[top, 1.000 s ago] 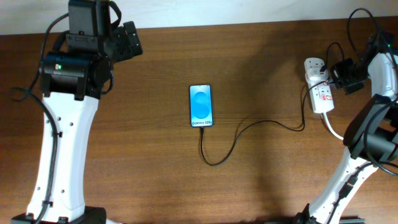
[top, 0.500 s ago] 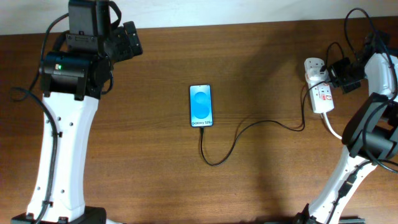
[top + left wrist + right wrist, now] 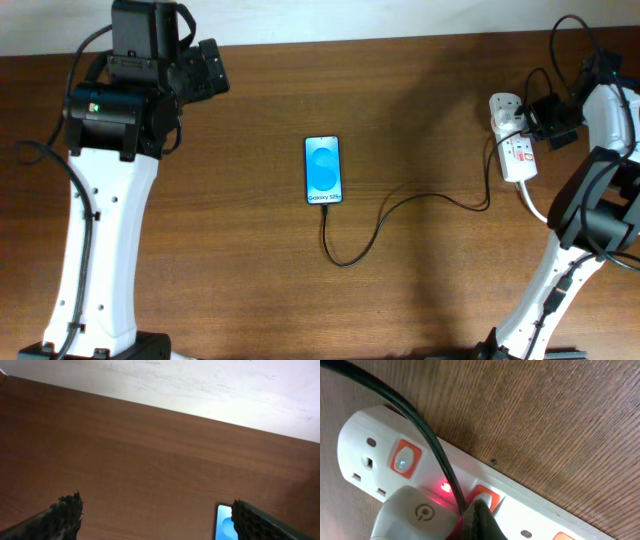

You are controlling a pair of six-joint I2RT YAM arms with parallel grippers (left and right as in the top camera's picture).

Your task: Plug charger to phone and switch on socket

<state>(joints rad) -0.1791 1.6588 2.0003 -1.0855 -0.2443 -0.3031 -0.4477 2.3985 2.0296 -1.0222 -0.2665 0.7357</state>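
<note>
The phone point(image 3: 322, 170) lies flat mid-table, its blue screen lit. The thin black charger point(image 3: 400, 205) runs from the phone's near end, loops, and leads right to the white socket point(image 3: 512, 150). My right gripper point(image 3: 540, 120) is over the socket's far end. In the right wrist view its shut fingertips point(image 3: 481, 510) touch an orange switch on the socket point(image 3: 365, 445), beside a light plug body point(image 3: 410, 515) and a glowing red light. My left gripper point(image 3: 215, 68) is open and empty at the far left. The left wrist view shows its fingers wide apart point(image 3: 156, 510) and the phone's corner point(image 3: 223, 522).
The socket's thick white cord point(image 3: 535, 207) trails toward the front right. A black cable point(image 3: 420, 425) crosses the socket in the right wrist view. A pale wall point(image 3: 200, 385) borders the table's far edge. Both arm bases stand at the front corners.
My right gripper has lowered slightly over the socket. The left arm, phone and charger have not moved.
</note>
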